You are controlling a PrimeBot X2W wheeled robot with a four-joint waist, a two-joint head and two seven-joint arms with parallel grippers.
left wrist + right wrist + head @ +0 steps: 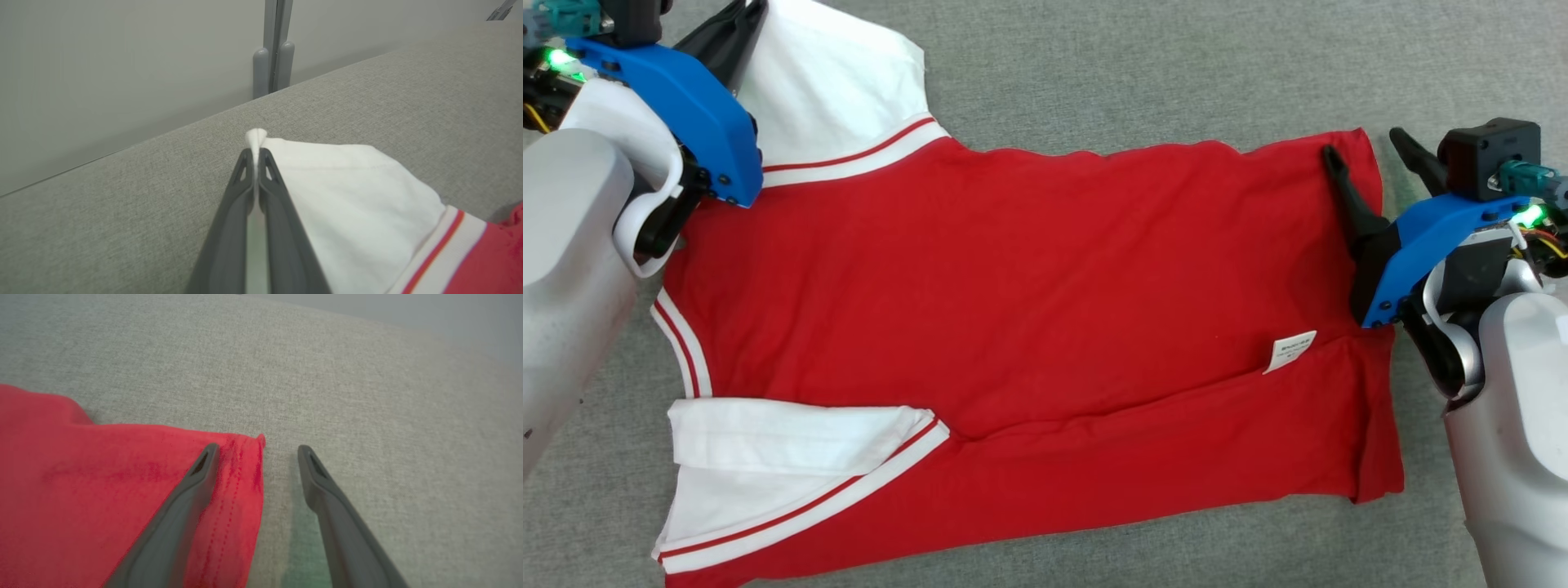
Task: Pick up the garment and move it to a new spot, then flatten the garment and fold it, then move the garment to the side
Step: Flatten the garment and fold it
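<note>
A grey woven fabric surface (pixel 1094 73) carries 1 red garment (pixel 1013 286) with white sleeves, spread out.

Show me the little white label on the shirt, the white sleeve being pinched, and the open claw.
label (pixel 1289 351): head view, middle of the white tag.
sleeve (pixel 347 196): left wrist view, middle of its white cloth.
right gripper (pixel 258 452): right wrist view, midway between its open fingertips.

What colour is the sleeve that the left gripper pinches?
The sleeve is white with one thin red stripe along its band; best in the head view.
</note>
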